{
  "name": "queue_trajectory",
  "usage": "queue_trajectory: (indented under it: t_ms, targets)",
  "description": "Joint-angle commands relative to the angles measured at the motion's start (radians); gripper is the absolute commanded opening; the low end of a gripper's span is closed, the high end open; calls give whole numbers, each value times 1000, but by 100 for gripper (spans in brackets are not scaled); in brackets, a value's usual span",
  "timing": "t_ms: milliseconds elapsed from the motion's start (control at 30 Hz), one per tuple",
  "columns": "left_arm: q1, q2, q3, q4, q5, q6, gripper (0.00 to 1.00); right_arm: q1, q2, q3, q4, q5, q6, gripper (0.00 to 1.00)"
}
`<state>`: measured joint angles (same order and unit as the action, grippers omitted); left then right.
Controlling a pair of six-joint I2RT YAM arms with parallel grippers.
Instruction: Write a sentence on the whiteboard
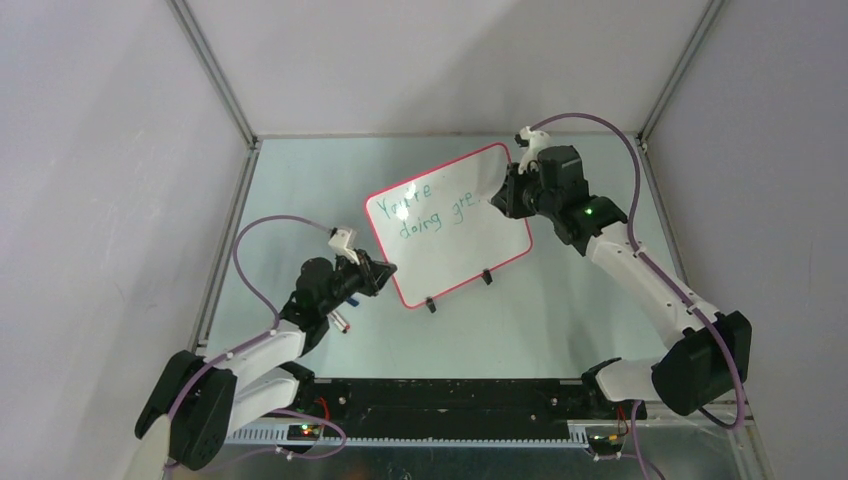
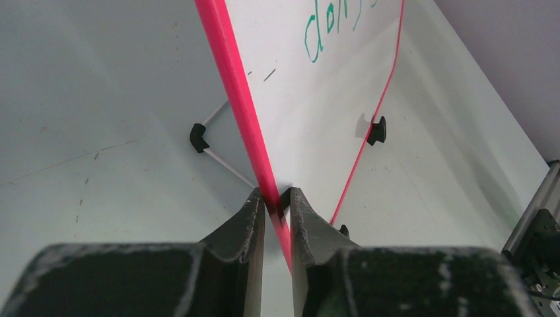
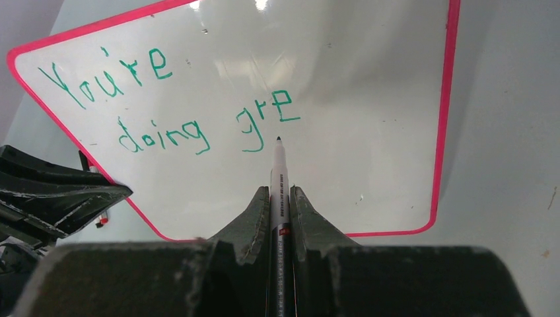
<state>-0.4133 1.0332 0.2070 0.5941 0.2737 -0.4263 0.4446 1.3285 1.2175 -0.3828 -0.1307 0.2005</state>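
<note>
The whiteboard [image 1: 450, 225] [image 3: 343, 72] stands tilted on the table, white with a red-pink rim. On it is green writing: "You're doing gre". My left gripper [image 1: 385, 272] [image 2: 276, 193] is at its near left corner, with the jaws closed down on the red rim [image 2: 241, 99], one finger on each face of the board. Over the board's face, my right gripper [image 1: 505, 190] [image 3: 280, 190] is shut on a white marker [image 3: 278, 172]. The marker's tip is just below the "e" of "gre".
Two black clip feet [image 1: 431, 305] [image 1: 487, 277] hold the board's lower edge. A wire stand with a black foot [image 2: 198, 137] props its back. A small pen-like object [image 1: 343, 322] lies on the table by the left arm. Walls close in the sides and back.
</note>
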Motion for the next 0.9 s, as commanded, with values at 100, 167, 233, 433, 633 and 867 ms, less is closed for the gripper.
queue_trajectory:
  t_ms: [100,167,233,433,633,867]
  targets:
    - [9,33,73,-72,-27,78,16,30,14,5,38,70,-36,0]
    - [9,32,77,-78,-27,84,15,36,15,4,37,87,-40,0]
    - [10,29,75,-79,-28,86,15,41,15,4,36,104,-40,0]
    - [9,24,76,-91,-37,87,14,41,11,4,36,130,-35,0]
    - [9,27,77,-90,-35,90,12,35,13,4,44,161,-32,0]
    - [9,28,77,-89,-32,89,10,31,23,4,107,160,-22,0]
